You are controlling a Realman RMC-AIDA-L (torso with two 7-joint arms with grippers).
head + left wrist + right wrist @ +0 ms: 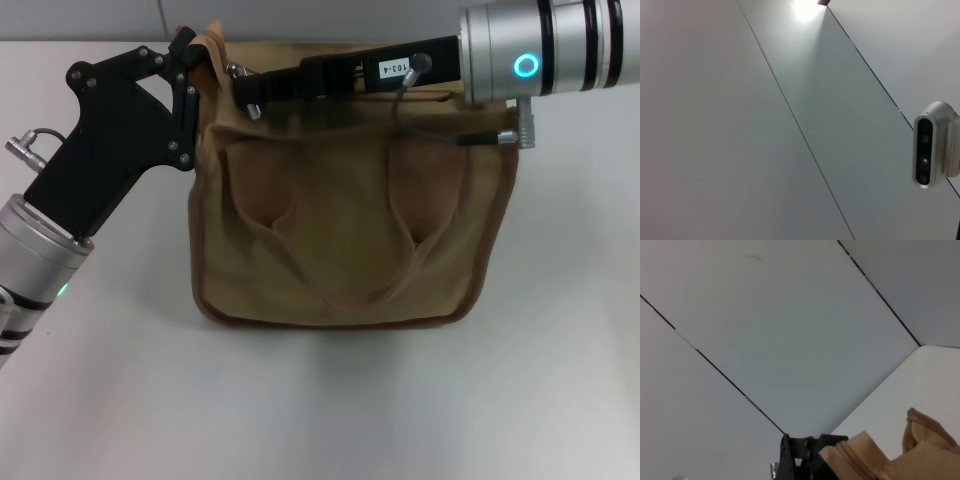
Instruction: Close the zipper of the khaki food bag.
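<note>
The khaki food bag (pixel 340 230) stands on the white table with a looped handle hanging down its front. My left gripper (pixel 188 52) is shut on the fabric end at the bag's top left corner. It also shows in the right wrist view (pixel 800 460), pinching the tan fabric (pixel 855 457). My right gripper (pixel 247 98) reaches in from the right over the top panel. Its fingers are together at the small silver pull tab (pixel 237 71), close to the left gripper. The zipper line itself is hidden under the right arm.
The white table (pixel 330 400) spreads in front of and beside the bag. Grey wall panels stand behind it. A white camera unit (pixel 932 145) is mounted on my right arm in the left wrist view.
</note>
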